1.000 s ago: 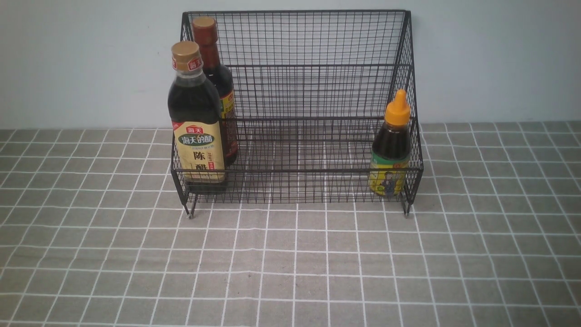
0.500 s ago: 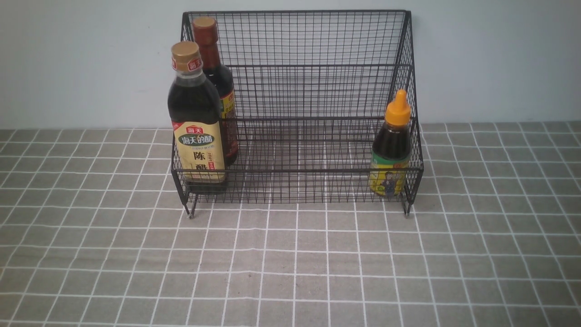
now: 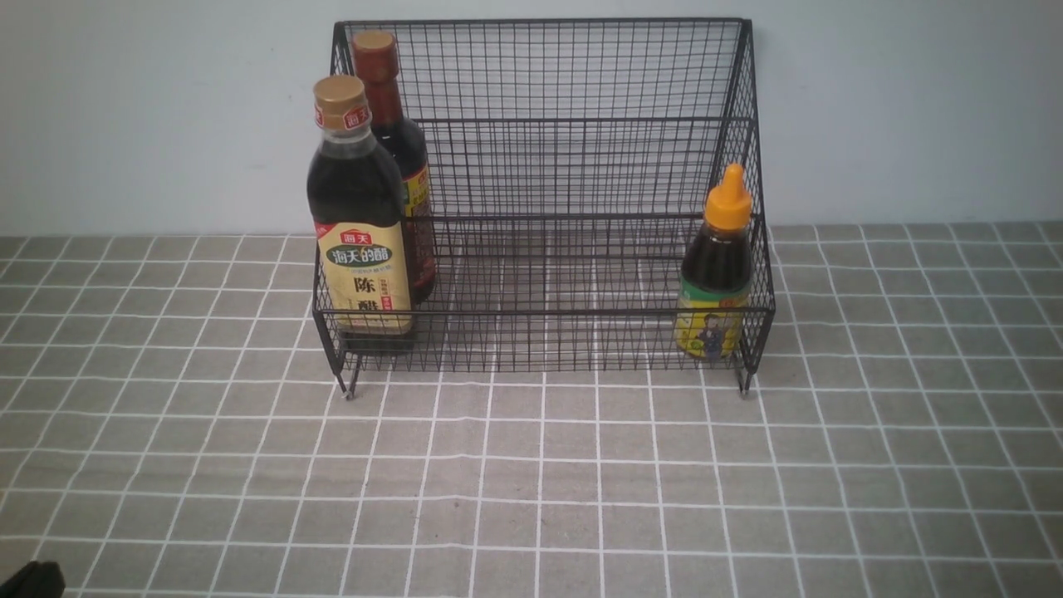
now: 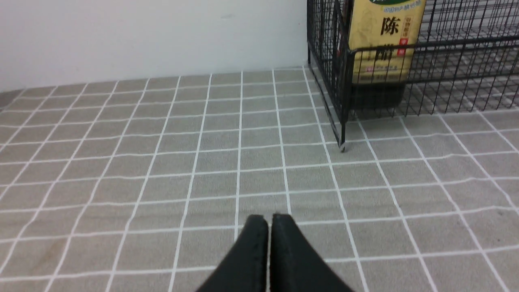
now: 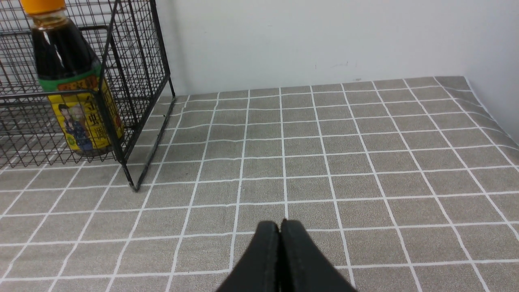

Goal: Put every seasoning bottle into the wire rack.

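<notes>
We see all three bottles standing in the wire rack (image 3: 573,166). Our left pincer (image 4: 269,221) and right pincer (image 5: 279,227) are squeezed tight, holding nothing.

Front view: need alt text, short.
A black wire rack stands against a pale wall on a grey checked tablecloth, holding three upright dark-liquid bottles: a gold-capped bottle front left, a brown-necked bottle behind it, and a small orange-capped bottle front right.

You have a grey tablecloth (image 3: 531,490) with white grid lines, and behind it a pale wall (image 3: 149,116).
</notes>
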{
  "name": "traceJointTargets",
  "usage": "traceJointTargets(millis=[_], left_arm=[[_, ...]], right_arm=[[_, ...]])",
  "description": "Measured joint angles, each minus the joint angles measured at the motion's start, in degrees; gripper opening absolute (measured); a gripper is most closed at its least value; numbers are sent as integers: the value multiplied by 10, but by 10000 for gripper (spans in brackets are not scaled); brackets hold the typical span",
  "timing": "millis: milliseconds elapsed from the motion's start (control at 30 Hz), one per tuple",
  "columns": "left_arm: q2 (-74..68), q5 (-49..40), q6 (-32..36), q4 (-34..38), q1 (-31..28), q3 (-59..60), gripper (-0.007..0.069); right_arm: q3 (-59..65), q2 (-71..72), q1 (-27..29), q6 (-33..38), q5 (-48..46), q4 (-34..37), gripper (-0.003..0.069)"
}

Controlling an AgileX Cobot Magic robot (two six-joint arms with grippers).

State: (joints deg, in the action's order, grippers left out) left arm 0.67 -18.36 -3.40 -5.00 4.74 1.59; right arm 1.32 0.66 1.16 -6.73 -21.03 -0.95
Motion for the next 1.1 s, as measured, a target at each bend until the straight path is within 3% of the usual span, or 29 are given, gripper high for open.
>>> traceJointTargets(millis=[1100], left_arm=[[0,-30,0,0,0,0,-7]], right_arm=[[0,0,0,1,0,0,-12]])
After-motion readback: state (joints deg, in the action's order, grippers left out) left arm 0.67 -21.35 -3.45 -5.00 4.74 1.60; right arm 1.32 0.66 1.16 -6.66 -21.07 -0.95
